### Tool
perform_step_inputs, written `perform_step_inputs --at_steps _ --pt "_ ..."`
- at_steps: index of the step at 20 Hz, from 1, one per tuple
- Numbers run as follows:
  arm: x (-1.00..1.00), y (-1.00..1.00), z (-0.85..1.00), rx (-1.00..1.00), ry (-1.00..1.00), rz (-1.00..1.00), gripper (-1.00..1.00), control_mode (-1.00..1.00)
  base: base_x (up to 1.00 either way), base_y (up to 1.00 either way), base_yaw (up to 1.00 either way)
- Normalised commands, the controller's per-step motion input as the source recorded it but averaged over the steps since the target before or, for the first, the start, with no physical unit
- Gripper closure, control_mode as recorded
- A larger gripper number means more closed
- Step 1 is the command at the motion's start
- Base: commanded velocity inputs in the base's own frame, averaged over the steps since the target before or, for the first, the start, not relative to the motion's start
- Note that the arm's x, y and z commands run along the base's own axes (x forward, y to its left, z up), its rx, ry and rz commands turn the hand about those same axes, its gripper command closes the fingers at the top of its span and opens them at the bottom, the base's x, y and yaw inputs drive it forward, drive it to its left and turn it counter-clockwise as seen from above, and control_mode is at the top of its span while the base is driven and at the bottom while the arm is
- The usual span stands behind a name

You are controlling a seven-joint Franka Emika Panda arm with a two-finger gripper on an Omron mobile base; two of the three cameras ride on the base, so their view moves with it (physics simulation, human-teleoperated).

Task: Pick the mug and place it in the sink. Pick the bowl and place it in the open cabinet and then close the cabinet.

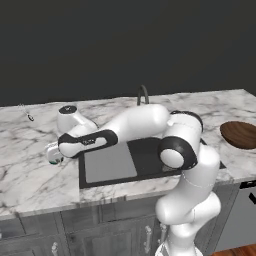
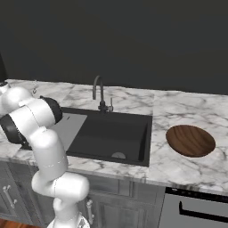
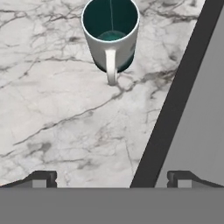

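One mug [image 3: 111, 35] stood upright on the marble counter [image 3: 57, 118], at twelve o'clock in the hand view, handle turned toward the camera, teal interior showing and apparently empty. It sat just beside the sink [image 3: 192, 100], whose dark rim and grey drainboard ran off toward three o'clock. In the left base view the mug [image 1: 55, 159] peeked out at nine o'clock of the sink [image 1: 150, 155], under the forearm. Gripper [image 3: 112, 178] hovered short of the mug, fingertips spread wide, nothing between them, no contact.

Judgement: the mug looked rigid, light, glazed and therefore slippery; likely brittle if dropped into the basin. Best hold seemed to be across the rim wall or the body, jaws either side of the handle's axis, not on the thin handle. Bowl [image 2: 190, 140] rested well apart, at three o'clock of the sink in the right base view.
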Motion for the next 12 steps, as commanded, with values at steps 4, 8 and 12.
perform_step_inputs --at_steps 4,8,12 --pt "0.17 0.08 -0.12 -0.04 0.0 0.0 -1.0 -1.0 0.0 0.0 0.0" --pt "0.15 0.12 -0.04 0.0 0.0 0.0 -1.0 -1.0 0.0 0.0 0.0" --pt "0.19 0.12 -0.01 0.0 0.0 0.0 -1.0 -1.0 0.0 0.0 0.0"
